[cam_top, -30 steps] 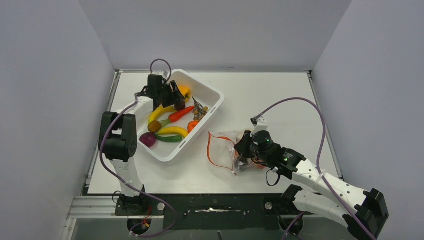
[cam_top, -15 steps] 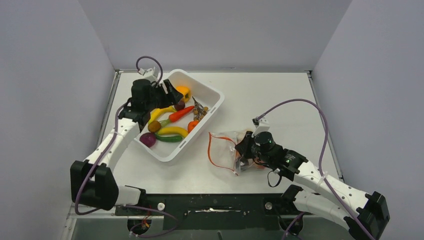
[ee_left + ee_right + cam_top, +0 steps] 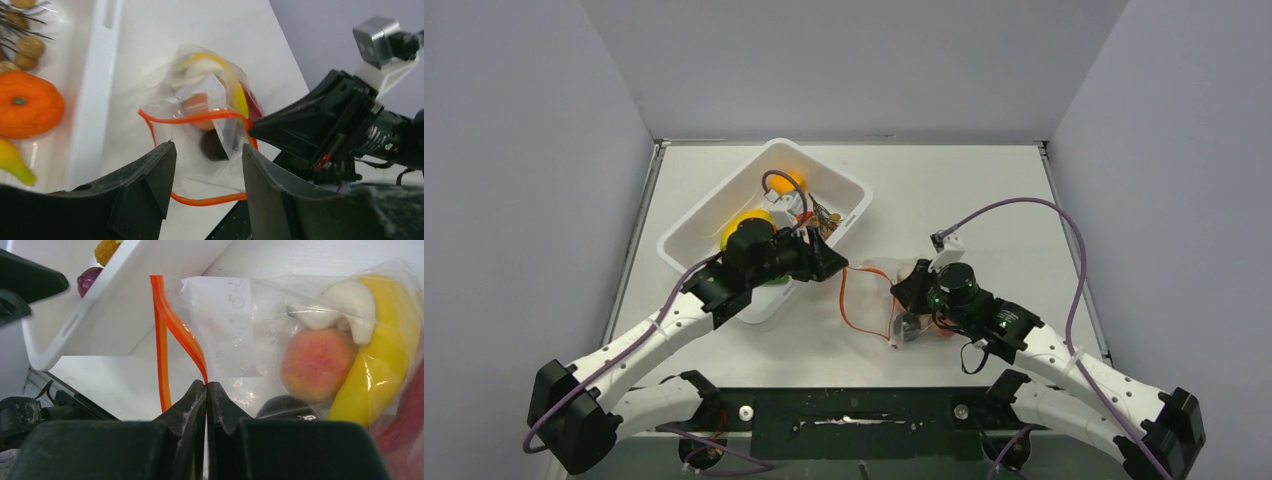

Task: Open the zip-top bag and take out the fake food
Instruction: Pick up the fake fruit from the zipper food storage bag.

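The zip-top bag lies right of the tub, its red-orange zip strip spread into an open loop. Fake food shows inside: a peach, a yellow banana, a dark plum and a red chili. My right gripper is shut on the zip strip at the bag's near lip. My left gripper hovers open just in front of the mouth, with nothing between its fingers. In the top view the left gripper sits at the bag's left edge and the right gripper at its right.
A white tub stands left of the bag and holds more toy food, among it an orange. Its long wall runs close beside the left gripper. The right arm's body reaches in from the lower right of the bag.
The left arm has swung from over the tub's far end down and right to the bag's mouth. The right gripper has stayed shut on the zip strip.
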Controlling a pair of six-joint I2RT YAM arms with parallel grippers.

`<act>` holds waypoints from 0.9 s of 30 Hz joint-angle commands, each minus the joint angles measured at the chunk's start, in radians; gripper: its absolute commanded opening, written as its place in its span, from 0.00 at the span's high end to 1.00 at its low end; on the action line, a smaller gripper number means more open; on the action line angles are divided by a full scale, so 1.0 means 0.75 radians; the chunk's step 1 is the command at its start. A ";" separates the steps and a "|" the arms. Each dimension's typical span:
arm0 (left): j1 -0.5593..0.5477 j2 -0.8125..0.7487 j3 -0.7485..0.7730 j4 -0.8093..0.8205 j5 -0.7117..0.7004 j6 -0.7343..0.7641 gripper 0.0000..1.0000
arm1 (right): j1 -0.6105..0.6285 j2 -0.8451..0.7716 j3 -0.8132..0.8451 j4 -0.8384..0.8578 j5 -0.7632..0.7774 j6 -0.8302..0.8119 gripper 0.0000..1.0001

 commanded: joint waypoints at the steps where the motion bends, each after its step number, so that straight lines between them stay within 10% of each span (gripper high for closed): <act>1: -0.180 0.059 -0.018 0.104 -0.079 -0.071 0.50 | 0.009 -0.065 0.050 0.167 -0.023 -0.031 0.98; 27: -0.503 0.569 0.140 0.311 -0.332 -0.316 0.53 | 0.015 -0.311 0.044 0.153 0.033 -0.064 0.99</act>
